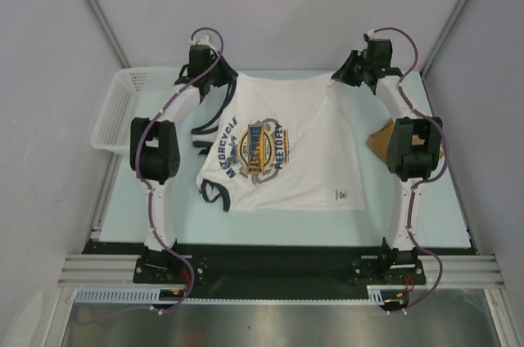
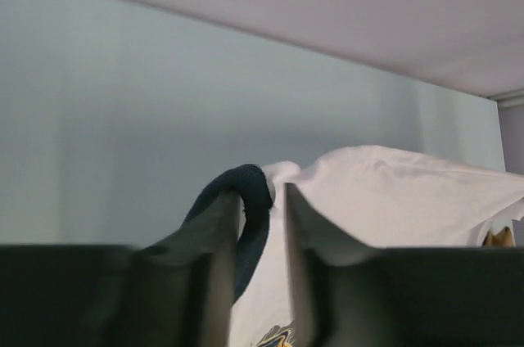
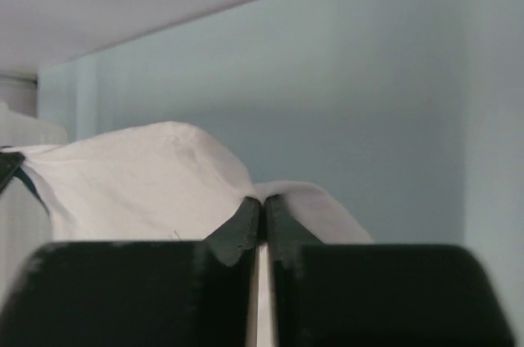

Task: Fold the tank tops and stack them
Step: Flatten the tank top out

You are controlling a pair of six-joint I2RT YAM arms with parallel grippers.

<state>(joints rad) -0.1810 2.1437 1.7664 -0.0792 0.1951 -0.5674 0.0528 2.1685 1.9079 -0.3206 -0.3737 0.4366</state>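
Between the nearly closed fingers of the left gripper (image 2: 264,200) we see a navy-trimmed edge of the white tank top (image 1: 286,150). The right gripper (image 3: 262,202) is pinched shut on plain white cloth, so the top's far edge is stretched between them while the rest lies print up on the table (image 1: 446,208). From above we cannot make out either set of fingertips under the wrists, the tan tank top (image 1: 379,139) is mostly hidden behind the right arm, and a white basket (image 1: 115,110) sits at the table's left edge.
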